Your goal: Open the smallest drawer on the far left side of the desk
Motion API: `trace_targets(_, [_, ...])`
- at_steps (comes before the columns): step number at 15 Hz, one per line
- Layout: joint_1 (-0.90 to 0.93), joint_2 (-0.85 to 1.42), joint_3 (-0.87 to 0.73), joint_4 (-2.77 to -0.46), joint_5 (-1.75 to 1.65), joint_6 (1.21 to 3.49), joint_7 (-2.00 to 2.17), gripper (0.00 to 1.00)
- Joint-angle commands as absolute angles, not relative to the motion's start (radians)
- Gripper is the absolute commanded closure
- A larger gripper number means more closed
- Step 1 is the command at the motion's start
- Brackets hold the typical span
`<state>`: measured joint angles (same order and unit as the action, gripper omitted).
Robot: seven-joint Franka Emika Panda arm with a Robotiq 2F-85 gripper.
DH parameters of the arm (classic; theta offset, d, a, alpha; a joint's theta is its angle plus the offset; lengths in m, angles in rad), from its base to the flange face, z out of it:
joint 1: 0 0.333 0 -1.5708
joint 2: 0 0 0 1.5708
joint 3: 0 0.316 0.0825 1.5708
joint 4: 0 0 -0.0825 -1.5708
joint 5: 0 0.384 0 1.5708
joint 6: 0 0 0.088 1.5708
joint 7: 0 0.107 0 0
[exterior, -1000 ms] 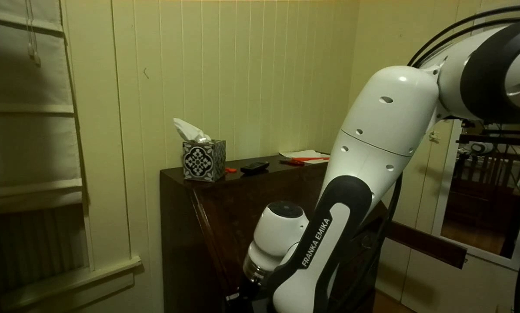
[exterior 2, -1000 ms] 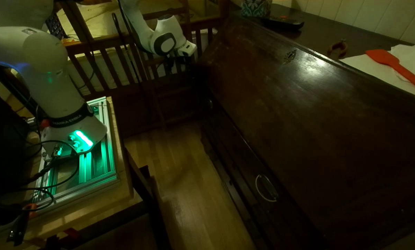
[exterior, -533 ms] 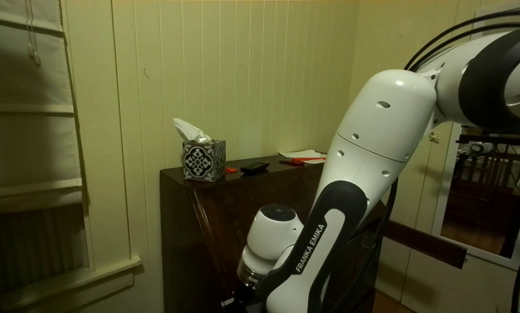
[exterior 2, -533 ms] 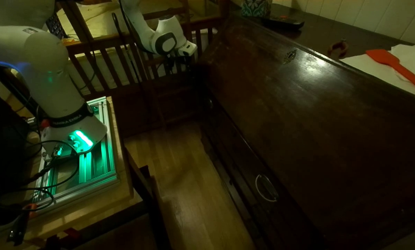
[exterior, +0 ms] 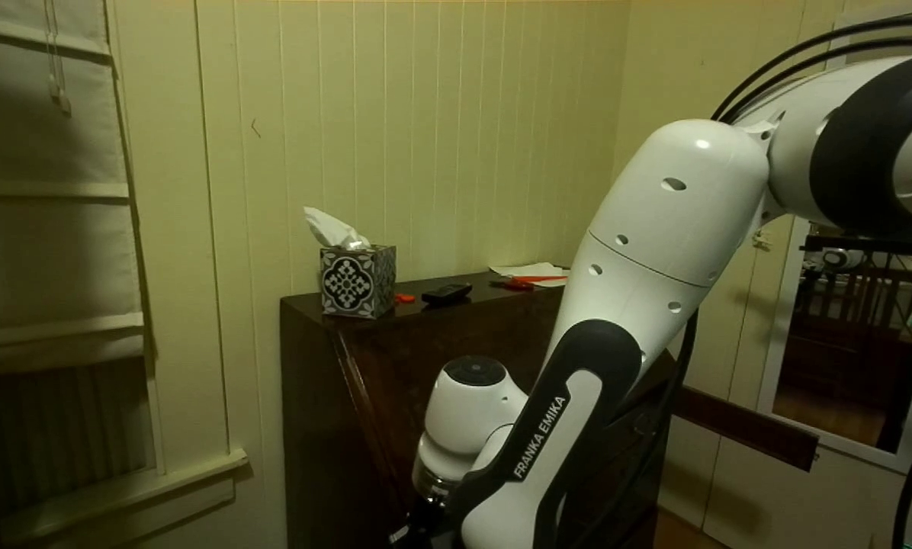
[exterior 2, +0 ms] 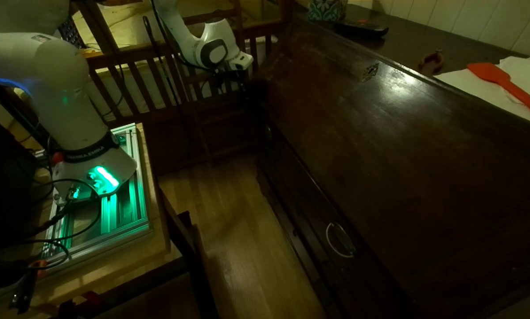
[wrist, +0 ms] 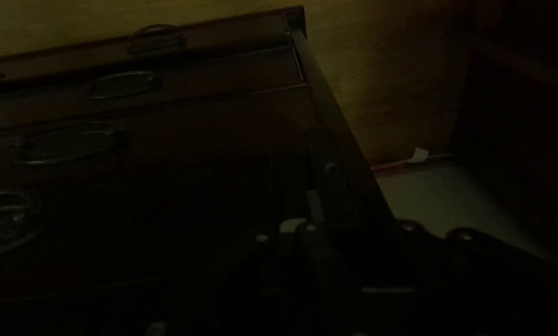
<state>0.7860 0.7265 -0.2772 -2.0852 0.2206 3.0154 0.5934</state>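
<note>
The dark brown desk point(exterior: 315, 427) shows in both exterior views, its sloping front panel point(exterior 2: 380, 150) raised shut. My gripper point(exterior: 425, 526) is low at the desk's front, partly cut off by the picture's lower edge. In the wrist view the gripper point(wrist: 323, 179) lies in deep shadow near the desk's front corner, fingers drawn together. The smallest drawer is mostly lost in shadow behind it. A small round spot point(wrist: 330, 168) shows there; whether it is a knob or a gripper part, I cannot tell. The fingers most likely have a grip on something.
Wider drawers with oval handles point(wrist: 69, 142) run down the desk front. A brown bar point(exterior: 746, 431) juts out past the desk. On top are a tissue box point(exterior: 357, 282), a remote point(exterior: 447, 294) and a red spatula point(exterior 2: 508, 84). A slatted rail point(exterior 2: 136, 93) stands behind the arm.
In an exterior view the arm and gripper have shifted left and slightly down. The gripper's fingers have come together. The desk looks the same.
</note>
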Motion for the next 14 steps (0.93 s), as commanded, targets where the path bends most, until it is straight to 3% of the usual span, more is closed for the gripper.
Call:
trace_targets(1, [0.785,0.715,-0.254,-2.079,0.215,2.967,0.618,0.94])
trace_targets(14, [0.734,0.613,-0.132,-2.164,0.234,2.823,0.623,0.94])
